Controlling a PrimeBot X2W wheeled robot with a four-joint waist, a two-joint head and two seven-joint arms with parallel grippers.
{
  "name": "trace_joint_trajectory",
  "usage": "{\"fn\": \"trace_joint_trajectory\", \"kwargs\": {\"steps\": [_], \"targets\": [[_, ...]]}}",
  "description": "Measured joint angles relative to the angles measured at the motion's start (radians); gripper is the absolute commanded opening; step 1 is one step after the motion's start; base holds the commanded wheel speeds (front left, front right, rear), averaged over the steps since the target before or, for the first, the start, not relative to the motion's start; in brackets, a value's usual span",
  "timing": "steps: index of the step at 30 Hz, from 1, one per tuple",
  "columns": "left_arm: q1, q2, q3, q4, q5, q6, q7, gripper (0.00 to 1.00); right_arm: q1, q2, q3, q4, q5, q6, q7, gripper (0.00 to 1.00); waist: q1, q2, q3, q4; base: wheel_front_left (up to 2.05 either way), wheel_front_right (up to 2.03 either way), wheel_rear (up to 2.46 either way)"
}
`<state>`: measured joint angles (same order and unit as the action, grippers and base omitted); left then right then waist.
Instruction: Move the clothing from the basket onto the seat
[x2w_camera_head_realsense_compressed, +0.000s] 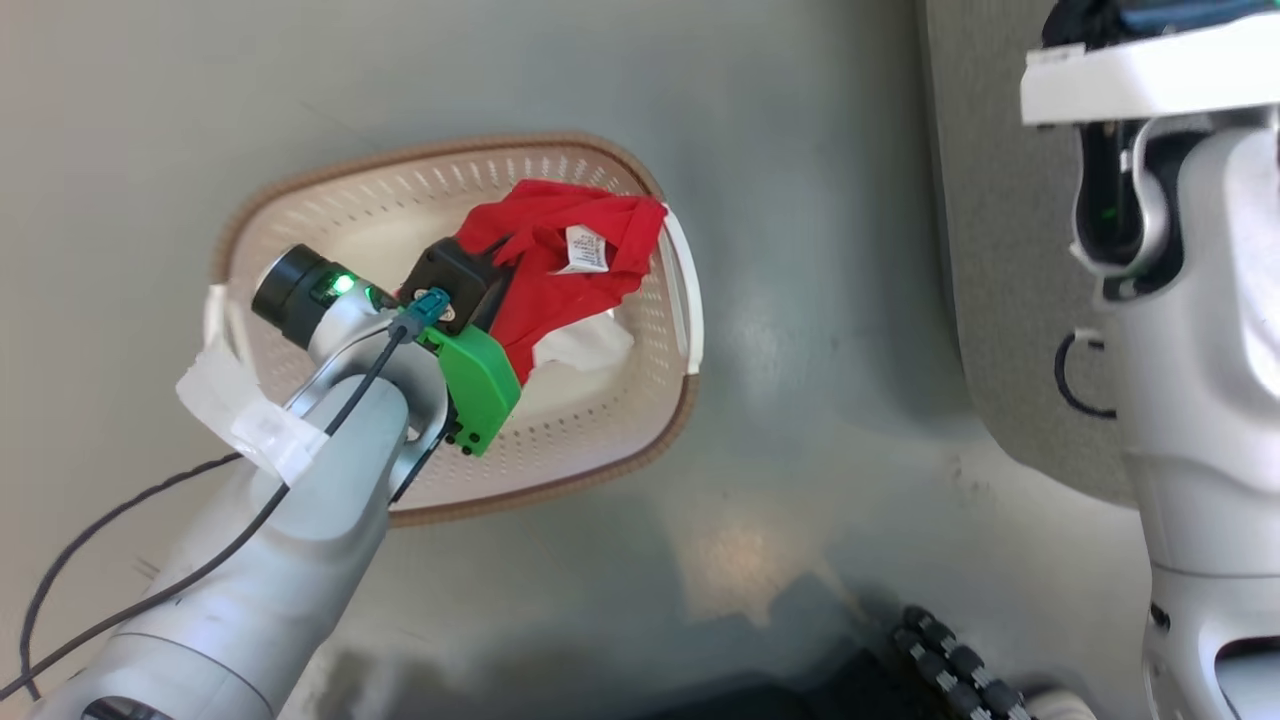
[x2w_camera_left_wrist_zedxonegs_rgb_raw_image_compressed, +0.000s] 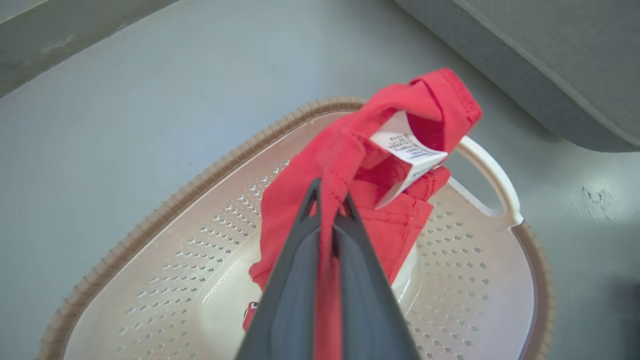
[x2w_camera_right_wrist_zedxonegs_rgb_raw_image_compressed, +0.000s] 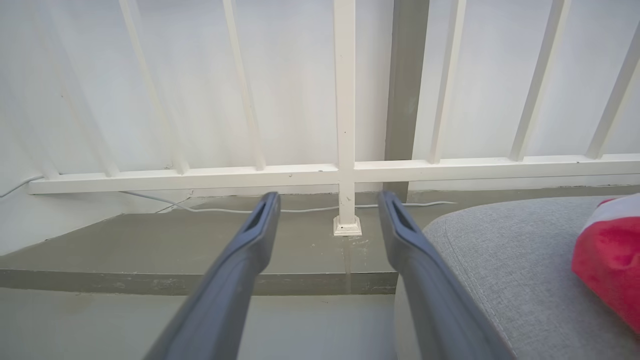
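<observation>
Lifting a red thin-fabric sports garment out of the small cream perforated plastic basket with a brown woven-look rim.

The left gripper has its two long dark fingers clenched on a fold of the garment. The pinched cloth is bunched above the rim and its lower folds trail into the basket, probably so it can be carried across to the large grey upholstered seat cushion on the robot's right. The left wrist view shows the pinch and the white care label. The head view hides those fingertips behind the wrist but shows the basket well apart from the seat. The right wrist view shows the right gripper spread wide and empty by the seat edge, facing a white railing. It also shows another red-and-white garment lying on the seat.
</observation>
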<state>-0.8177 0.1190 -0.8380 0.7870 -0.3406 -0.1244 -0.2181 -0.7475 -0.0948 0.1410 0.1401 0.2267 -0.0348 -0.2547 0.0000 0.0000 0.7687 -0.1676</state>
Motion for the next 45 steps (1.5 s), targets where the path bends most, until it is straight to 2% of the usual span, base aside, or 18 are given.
{"fn": "trace_joint_trajectory", "kwargs": {"steps": [23, 45], "targets": [[-0.046, -0.037, 0.117, -0.055, -0.071, 0.002, -0.03, 0.0, 0.21, 0.002, -0.008, 0.132, -0.007, 0.026, 0.0, 1.0, -0.0001, 0.0, -0.322, 0.1, 0.0, 0.0, 0.0], [-0.001, -0.073, 0.106, -0.043, -0.154, 0.002, -0.029, 0.0, 0.421, 0.026, 0.044, 0.274, 0.002, 0.07, 0.0, 1.0, -0.0001, 0.0, -0.67, 0.138, 0.0, 0.0, 0.0]]}}
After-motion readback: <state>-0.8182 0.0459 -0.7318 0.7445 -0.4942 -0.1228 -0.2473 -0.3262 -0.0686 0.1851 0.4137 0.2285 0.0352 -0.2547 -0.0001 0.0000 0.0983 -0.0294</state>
